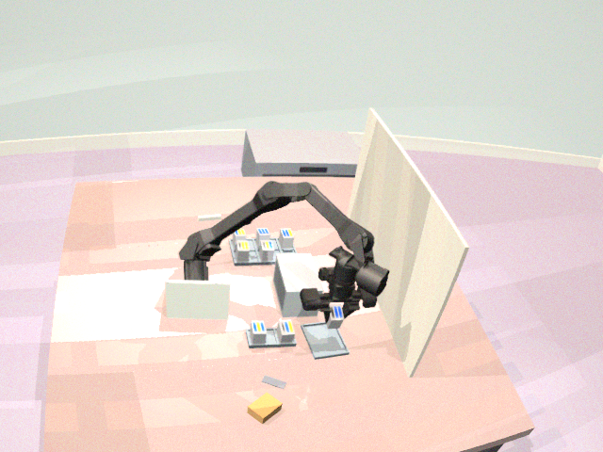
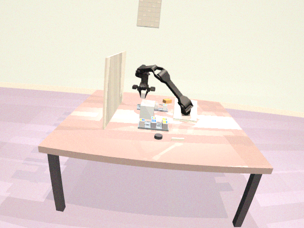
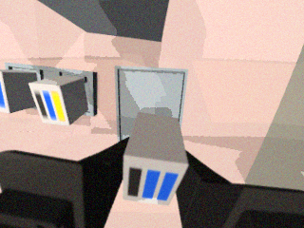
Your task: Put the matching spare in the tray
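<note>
My gripper (image 1: 335,307) (image 2: 143,95) (image 3: 152,143) is shut on a small grey spare (image 1: 336,314) (image 3: 155,152) whose label shows one black and two blue stripes. It holds the spare a little above the near edge of the flat grey-blue tray (image 1: 325,346) (image 3: 148,87). The mounted unit (image 1: 296,285) (image 2: 147,110) (image 3: 128,19), a tall grey box, stands just beside the gripper. Two other spares sit on a rack (image 1: 270,342) left of the tray; the nearer one (image 1: 285,329) (image 3: 58,100) has black, blue and yellow stripes.
A tall wooden panel (image 1: 408,234) (image 2: 113,90) stands close on the gripper's right. A second rack with several spares (image 1: 263,243) (image 2: 153,123) sits behind the unit. A white card (image 1: 197,300), an orange block (image 1: 264,407) (image 2: 166,100), a grey strip (image 1: 273,381) and a black puck (image 2: 158,136) lie around.
</note>
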Controlling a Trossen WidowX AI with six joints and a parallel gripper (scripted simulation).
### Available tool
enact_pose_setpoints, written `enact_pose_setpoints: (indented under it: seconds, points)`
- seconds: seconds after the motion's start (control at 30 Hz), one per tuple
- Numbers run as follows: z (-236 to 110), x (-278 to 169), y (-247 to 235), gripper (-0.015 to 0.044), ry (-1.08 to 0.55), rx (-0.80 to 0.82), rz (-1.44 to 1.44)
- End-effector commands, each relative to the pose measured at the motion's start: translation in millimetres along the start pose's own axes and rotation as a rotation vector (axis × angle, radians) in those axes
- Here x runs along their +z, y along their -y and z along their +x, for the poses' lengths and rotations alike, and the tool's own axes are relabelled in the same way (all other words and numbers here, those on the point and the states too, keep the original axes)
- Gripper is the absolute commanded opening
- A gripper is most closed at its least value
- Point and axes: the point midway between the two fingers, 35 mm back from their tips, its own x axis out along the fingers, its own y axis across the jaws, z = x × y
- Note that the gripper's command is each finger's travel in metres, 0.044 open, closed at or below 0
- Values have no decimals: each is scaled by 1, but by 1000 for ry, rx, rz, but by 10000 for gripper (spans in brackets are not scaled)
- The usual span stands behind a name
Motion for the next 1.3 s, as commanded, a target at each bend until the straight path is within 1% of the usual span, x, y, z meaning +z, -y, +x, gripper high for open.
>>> enact_pose_setpoints:
  seconds: [0.0,1.27]
  points:
    - [4,1,-1,0,6,1,7]
    - [31,3,-3,0,9,3,6]
